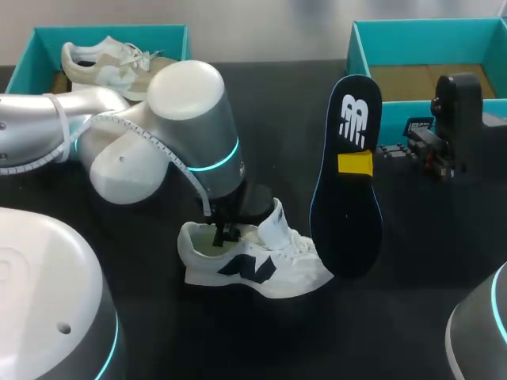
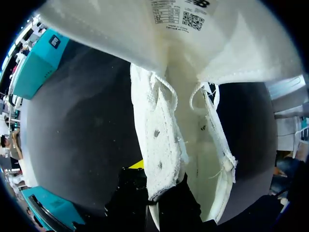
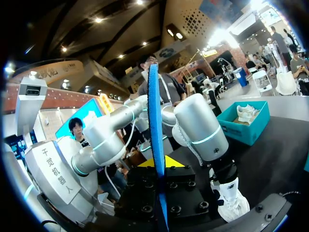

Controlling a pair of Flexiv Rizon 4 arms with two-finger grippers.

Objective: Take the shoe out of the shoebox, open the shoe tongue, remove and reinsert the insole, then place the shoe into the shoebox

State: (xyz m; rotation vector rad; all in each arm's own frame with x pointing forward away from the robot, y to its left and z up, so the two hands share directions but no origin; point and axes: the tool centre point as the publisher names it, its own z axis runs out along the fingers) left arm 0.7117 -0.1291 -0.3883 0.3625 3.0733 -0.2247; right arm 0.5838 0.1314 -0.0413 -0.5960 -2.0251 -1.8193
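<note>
A white shoe [image 1: 253, 267] with a dark logo lies on the black table, its tongue [image 1: 276, 223] pulled up. My left gripper [image 1: 226, 231] comes down into the shoe's opening near the heel. In the left wrist view the left gripper [image 2: 154, 193] is shut on the shoe's side wall [image 2: 161, 145], one finger inside and one outside. The tongue's underside [image 2: 193, 29] arches ahead of it. My right gripper [image 1: 356, 164] is shut on the dark insole [image 1: 347, 174], holding it upright beside the shoe's toe. In the right wrist view the insole [image 3: 154, 125] stands edge-on between the right gripper's [image 3: 159, 166] yellow tips.
A teal shoebox [image 1: 360, 47] stands at the back right, behind my right arm [image 1: 455, 127]. A second teal box [image 1: 32, 47] at the back left holds a beige shoe [image 1: 111, 63]. My left arm's bulky joints [image 1: 190, 127] hang over the table's left middle.
</note>
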